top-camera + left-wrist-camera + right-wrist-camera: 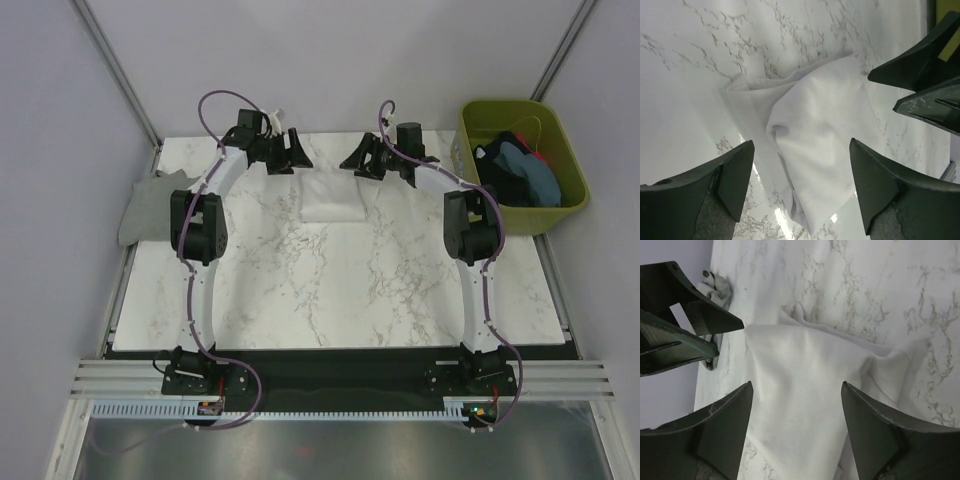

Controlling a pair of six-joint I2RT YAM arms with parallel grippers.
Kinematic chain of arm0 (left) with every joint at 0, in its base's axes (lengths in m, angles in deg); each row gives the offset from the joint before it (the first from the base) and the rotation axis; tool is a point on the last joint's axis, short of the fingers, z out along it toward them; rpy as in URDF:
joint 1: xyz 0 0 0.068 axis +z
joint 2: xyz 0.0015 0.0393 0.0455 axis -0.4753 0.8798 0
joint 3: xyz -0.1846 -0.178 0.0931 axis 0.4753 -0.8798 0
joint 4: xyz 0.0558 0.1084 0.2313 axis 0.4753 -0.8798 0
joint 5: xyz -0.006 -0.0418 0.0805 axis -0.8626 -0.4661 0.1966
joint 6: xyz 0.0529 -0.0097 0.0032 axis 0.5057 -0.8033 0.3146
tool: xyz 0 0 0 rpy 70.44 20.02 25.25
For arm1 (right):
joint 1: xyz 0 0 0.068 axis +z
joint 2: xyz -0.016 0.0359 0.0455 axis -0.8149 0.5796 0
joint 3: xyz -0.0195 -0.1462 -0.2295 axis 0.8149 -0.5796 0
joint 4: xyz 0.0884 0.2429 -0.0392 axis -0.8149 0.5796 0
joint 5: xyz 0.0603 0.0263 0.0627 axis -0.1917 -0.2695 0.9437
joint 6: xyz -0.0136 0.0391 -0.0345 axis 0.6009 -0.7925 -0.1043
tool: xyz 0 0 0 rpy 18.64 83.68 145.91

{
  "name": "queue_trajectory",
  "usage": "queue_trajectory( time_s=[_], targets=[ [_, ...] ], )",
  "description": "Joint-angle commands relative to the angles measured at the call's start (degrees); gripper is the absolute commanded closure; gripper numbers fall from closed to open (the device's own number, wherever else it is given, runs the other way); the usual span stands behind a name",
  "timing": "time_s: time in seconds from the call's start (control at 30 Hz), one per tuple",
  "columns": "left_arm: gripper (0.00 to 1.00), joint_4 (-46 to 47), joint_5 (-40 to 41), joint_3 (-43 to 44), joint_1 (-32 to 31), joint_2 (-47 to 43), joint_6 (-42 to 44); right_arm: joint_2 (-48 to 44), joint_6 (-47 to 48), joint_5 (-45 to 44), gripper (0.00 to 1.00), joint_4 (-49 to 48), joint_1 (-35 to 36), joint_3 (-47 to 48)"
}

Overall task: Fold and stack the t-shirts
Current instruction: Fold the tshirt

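Up close, my left gripper (800, 145) stands spread and empty above the folded white t-shirt (815, 120); my right gripper (796, 385) likewise. From above, it lies far-middle on the table (300, 300). Folding looks finished; next I'd grip the white t-shirt again, to straighten or move it.

White marble-patterned table (340, 290). One white t-shirt (333, 199) lies folded small and creased near its far edge. One grey t-shirt (145, 205) lies well left of the white t-shirt, overhanging the table's side.
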Motion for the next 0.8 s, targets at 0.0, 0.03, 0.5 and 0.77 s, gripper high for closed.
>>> queue_trajectory(
  time_s=[0.0, 0.03, 0.5, 0.77],
  targets=[
    [0.15, 0.6, 4.2, 2.4, -0.5, -5.8, 3.1, -8.0, 4.2, 0.8, 0.19, -1.7, 0.1, 3.9],
    [0.15, 0.2, 4.1, 1.4, -0.5, -8.4, 2.6, -9.4, 4.4, 0.8, 0.19, -0.9, -0.2, 3.0],
    [0.34, 11.2, -28.9, -19.4, 0.6, -12.8, -13.9, -18.5, 8.7, 0.0, 0.2, 5.2, -0.1, -18.6],
    [0.35, 24.9, -36.2, -24.2, -0.4, -6.1, -24.8, -16.4, 8.5, 1.2, 0.2, 5.3, -2.1, -19.9]
  ],
)
